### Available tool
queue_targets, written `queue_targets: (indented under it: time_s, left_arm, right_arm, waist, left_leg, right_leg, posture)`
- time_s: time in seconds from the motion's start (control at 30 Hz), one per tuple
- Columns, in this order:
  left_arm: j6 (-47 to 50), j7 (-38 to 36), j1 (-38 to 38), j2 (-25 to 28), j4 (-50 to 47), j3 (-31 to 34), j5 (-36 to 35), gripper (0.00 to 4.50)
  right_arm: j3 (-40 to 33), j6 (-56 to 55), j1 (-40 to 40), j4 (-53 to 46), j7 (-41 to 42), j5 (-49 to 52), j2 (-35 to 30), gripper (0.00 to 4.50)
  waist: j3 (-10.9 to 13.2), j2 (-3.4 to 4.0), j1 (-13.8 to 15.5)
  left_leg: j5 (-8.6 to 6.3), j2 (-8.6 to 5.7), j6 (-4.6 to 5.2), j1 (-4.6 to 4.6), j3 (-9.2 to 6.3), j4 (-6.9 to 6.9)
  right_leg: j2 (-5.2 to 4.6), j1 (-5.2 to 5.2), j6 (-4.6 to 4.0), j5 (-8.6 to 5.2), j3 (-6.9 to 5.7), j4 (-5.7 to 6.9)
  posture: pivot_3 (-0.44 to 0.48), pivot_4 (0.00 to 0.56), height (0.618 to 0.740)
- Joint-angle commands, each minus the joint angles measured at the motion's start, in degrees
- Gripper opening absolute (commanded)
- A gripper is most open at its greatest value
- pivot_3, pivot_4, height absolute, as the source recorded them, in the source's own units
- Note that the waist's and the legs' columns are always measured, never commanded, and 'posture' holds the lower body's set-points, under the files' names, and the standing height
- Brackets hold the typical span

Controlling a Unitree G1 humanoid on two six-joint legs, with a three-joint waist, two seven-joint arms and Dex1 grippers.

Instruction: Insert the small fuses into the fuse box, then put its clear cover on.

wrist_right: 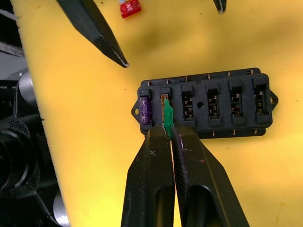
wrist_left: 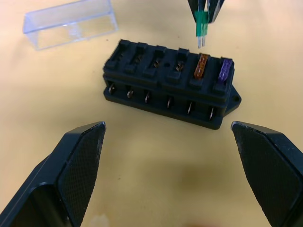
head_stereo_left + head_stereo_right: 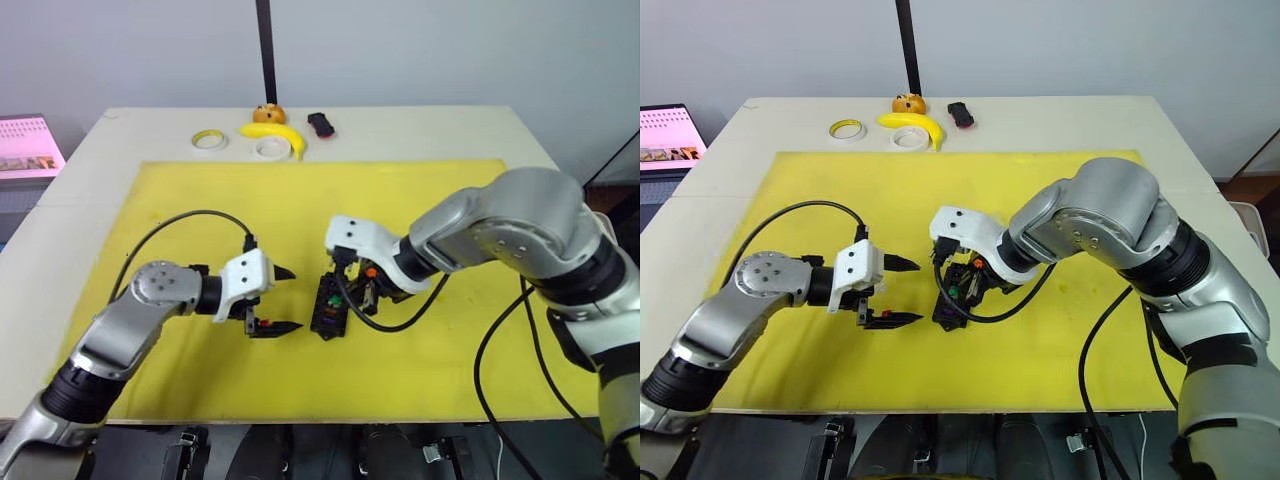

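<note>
The right gripper (image 1: 169,130) pinches a green fuse (image 1: 167,117) between its pressed-together fingertips, holding it blade-down just above the fuse box (image 1: 206,103). Directly ahead of those fingertips, the box lies flat on the yellow mat (image 3: 430,200), with a purple fuse (image 2: 225,70) seated in its end slot and an orange-brown fuse (image 2: 202,65) in the slot next to it; the remaining four slots stand open. The green fuse hovers over the row close to the orange-brown one, its blades not yet in a slot.

Across the box from the right gripper, the left gripper (image 3: 281,299) rests low over the mat with its two black fingers spread wide and holding nothing, its fingertips pointing at the box and just short of it. A red fuse (image 1: 129,8) lies on the mat between the left gripper's fingers.

Beyond the box as seen from the left gripper, the clear cover (image 2: 70,23) lies on the mat, apart from the box.

Far past both grippers, at the table's back edge, sit two tape rolls (image 3: 209,140), a banana (image 3: 277,134) and a small black-red object (image 3: 321,125).
</note>
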Motion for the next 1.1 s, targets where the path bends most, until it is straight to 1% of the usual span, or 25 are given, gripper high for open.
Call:
queue_targets:
  time_s: [0.03, 0.23, 0.47, 0.63, 0.83, 1.1]
  left_arm:
    - [-4.7, -1.3, -1.2, -0.9, 1.8, -1.3, 2.3, 4.5]
    - [-7.1, -1.5, -1.5, -3.2, 3.2, -1.9, 3.3, 4.5]
    - [-6.7, -2.4, -1.6, -4.1, 2.2, 0.6, 0.2, 4.5]
    - [-5.3, -3.7, -1.7, -4.0, 1.1, 0.9, -1.5, 4.5]
    - [-7.5, -4.0, -1.4, -3.8, 2.5, -0.4, 1.2, 4.5]
    - [-7.8, -4.7, -1.8, -4.2, 3.3, -0.2, 2.0, 4.5]
  right_arm:
    - [0.1, -1.4, -2.1, -0.8, 2.7, -2.8, -0.3, 0.02]
    - [0.7, -2.0, -2.2, -1.4, 5.3, -5.7, -0.3, 0.02]
    - [0.4, -0.1, -2.6, -0.8, 6.9, -7.3, 0.8, 0.02]
    - [2.2, 0.6, -3.2, 0.3, 6.5, -7.9, 1.6, 0.02]
    - [3.5, 0.6, -3.8, 2.3, 5.2, -8.8, 3.0, 0.02]
    - [5.2, 0.6, -4.0, 2.5, 5.2, -10.5, 3.6, 0.02]
  waist:
    - [0.0, 0.0, 0.0]
    - [0.0, 0.0, 0.0]
    - [0.0, 0.0, 0.0]
    - [0.0, 0.0, 0.0]
    - [0.0, 0.0, 0.0]
    - [0.0, 0.0, 0.0]
  left_leg:
    - [0.0, 0.0, 0.0, 0.0, 0.0, 0.0]
    - [0.0, 0.0, 0.0, -0.01, 0.0, 0.0]
    - [0.0, 0.0, 0.0, -0.01, 0.0, 0.0]
    - [0.0, 0.0, 0.0, -0.01, -0.01, 0.0]
    - [0.0, 0.0, 0.0, -0.01, -0.01, 0.0]
    - [0.0, -0.01, 0.0, -0.01, -0.01, 0.0]
  right_leg:
    - [0.0, 0.0, 0.0, 0.0, 0.0, 0.0]
    - [-0.01, 0.0, 0.0, 0.0, 0.0, 0.0]
    - [-0.01, 0.0, 0.0, 0.0, 0.0, 0.0]
    - [-0.02, 0.0, 0.0, 0.0, 0.01, 0.0]
    - [-0.02, -0.01, 0.0, 0.0, 0.0, 0.01]
    - [-0.02, -0.01, 0.0, 0.0, 0.0, 0.01]
  posture:
    - [0.0, 0.15, 0.74]
    - [0.0, 0.15, 0.74]
    - [0.0, 0.15, 0.74]
    - [0.0, 0.15, 0.74]
    - [0.0, 0.15, 0.74]
    - [0.0, 0.15, 0.74]
